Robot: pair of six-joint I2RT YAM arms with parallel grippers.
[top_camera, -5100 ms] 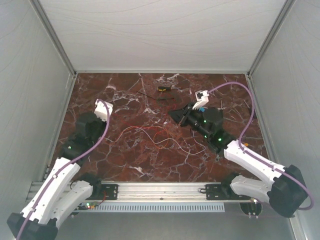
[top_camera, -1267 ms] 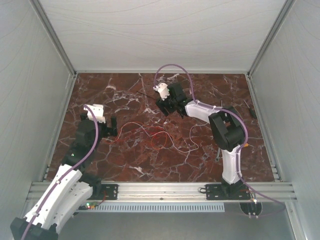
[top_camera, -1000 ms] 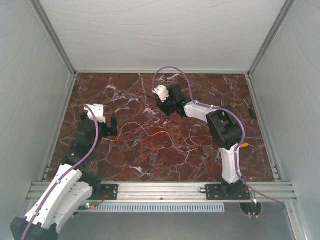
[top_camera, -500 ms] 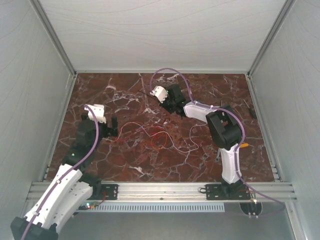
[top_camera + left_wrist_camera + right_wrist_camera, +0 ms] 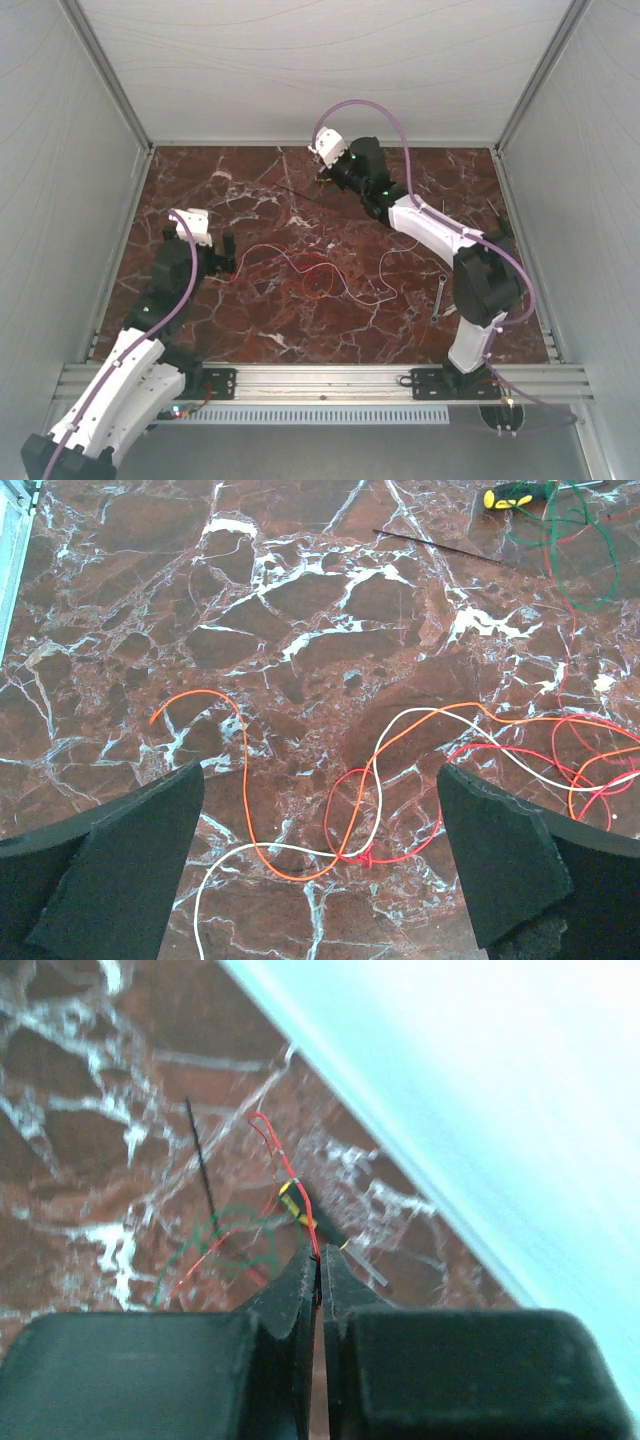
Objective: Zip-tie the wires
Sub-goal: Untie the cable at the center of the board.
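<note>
Overhead, the wires (image 5: 342, 854) lay loose on the marble bench (image 5: 250, 320), a little left of centre in the top view. They were hair-thin red, orange and white strands, looped and crossing one another. One white run trailed off toward the right of the frame.

Left end effector (image 5: 320, 775): spread wide, nothing held. It sat about halfway down at the left of the top view. In its wrist view the two dark fingers (image 5: 130, 870) flanked the tangle from lower left and lower right, and I could not tell whether either touched a strand.

Right end effector (image 5: 319, 1260): reached to the upper centre of the top view, close to the pale back wall (image 5: 330, 70). Its fingers were pressed all but together, pinching a thin red strand (image 5: 290, 1175) that rose from between the tips toward the upper left of the wrist frame. A small yellow piece (image 5: 290, 1200) lay just beyond the tips; that view was blurred, so whether it joined the strand was unclear.

A straight black strip (image 5: 440, 545) lay on the bench near that yellow piece, well apart from the main tangle.

A small slim metal tool (image 5: 439, 298) lay at the right of the top view, beside the right arm.
</note>
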